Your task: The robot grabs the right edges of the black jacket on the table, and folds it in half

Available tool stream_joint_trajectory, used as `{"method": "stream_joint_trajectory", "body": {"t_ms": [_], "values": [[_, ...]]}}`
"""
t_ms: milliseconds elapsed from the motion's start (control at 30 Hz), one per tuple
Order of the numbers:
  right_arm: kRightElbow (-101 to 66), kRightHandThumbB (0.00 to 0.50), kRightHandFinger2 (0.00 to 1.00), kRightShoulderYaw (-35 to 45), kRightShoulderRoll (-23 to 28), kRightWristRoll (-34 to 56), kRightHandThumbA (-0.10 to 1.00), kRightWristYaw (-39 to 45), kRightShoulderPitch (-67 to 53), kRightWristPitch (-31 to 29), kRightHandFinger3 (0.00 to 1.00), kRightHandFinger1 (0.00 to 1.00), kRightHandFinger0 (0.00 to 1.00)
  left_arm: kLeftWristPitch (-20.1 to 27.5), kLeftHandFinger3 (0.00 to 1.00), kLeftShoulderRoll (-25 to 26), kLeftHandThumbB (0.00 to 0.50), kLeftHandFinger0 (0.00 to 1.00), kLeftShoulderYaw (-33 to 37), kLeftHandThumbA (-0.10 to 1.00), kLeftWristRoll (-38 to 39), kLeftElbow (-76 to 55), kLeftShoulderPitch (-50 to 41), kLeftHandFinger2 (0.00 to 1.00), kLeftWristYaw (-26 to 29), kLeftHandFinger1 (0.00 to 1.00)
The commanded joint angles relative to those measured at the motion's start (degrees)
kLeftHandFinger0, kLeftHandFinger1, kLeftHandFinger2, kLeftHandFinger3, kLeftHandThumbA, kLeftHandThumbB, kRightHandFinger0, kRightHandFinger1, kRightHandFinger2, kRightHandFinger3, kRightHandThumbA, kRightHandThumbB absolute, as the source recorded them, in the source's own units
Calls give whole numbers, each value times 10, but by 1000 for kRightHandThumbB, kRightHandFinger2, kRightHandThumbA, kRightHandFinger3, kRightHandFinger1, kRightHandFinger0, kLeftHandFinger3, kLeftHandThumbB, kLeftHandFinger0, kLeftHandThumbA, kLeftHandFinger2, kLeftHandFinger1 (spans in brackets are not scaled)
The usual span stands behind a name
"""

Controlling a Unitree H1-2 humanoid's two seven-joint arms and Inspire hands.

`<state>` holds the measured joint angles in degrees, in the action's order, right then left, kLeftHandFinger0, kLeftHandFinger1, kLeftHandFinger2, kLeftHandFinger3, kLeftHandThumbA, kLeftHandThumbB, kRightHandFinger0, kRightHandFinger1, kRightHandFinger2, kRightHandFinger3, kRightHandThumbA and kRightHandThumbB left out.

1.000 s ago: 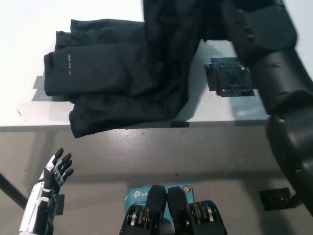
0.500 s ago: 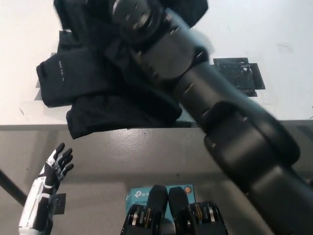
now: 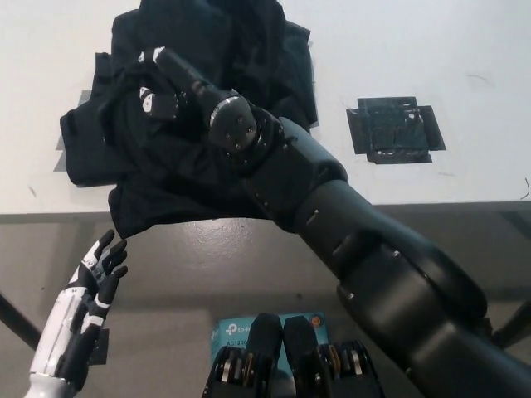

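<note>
The table fills the upper picture, white, with the jacket heaped on its left part, one fold drooping over the near edge. The jacket looks already doubled: its right side lies over the left in a thick, uneven stack, and no cloth is spread to the right. The right arm crosses the picture from bottom right to the top of that stack, and the right hand is still moving above the cloth there; black on black, I cannot tell whether it is pinching fabric or has let go. So the fold seems largely made, and what is left, by my reading, is to release, draw the arm off and perhaps flatten the heap. A dark tape patch lies on the table well to the right. The left hand idles below the table edge at lower left, spread and holding nothing.
</note>
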<state>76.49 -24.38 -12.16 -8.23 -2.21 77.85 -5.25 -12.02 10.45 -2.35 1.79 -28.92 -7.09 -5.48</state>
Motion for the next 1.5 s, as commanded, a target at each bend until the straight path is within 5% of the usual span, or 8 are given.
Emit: {"method": "stream_joint_trajectory", "body": {"t_ms": [0,167,200,300,333,767,1000,1467], "values": [[35,216,778,-24,-7,-50,-100,23,-22,-6,726,474,92,-5,1000,5,0,1000,11,864,-15,-29,5,1000,-7,1000],[38,218,756,-22,-8,-53,-100,24,-22,-8,702,467,77,-7,1000,6,0,1000,13,868,-14,-30,5,1000,-4,1000],[37,335,1000,-9,-5,-35,459,101,1,28,1000,1000,778,-11,1000,7,0,1000,15,880,-14,-28,10,1000,-5,1000],[34,378,1000,8,-2,-23,529,140,13,39,1000,1000,830,-14,1000,9,0,1000,16,887,-15,-30,11,1000,-6,1000],[28,431,1000,15,6,-18,773,147,30,34,1000,1000,1000,-16,1000,8,0,1000,15,869,-10,-29,13,1000,-7,1000],[-101,346,1000,150,86,52,1000,262,166,69,1000,1000,1000,-23,1000,5,0,1000,18,855,-7,-17,36,1000,-8,1000],[-183,460,1000,210,143,112,977,335,292,229,1000,1000,1000,-21,1000,-7,0,1000,16,757,15,-1,59,1000,-7,1000],[-901,354,1000,355,322,184,1000,314,3,315,1000,1000,1000,34,1000,4,0,1000,1,980,12,33,63,1000,-4,1000]]}}
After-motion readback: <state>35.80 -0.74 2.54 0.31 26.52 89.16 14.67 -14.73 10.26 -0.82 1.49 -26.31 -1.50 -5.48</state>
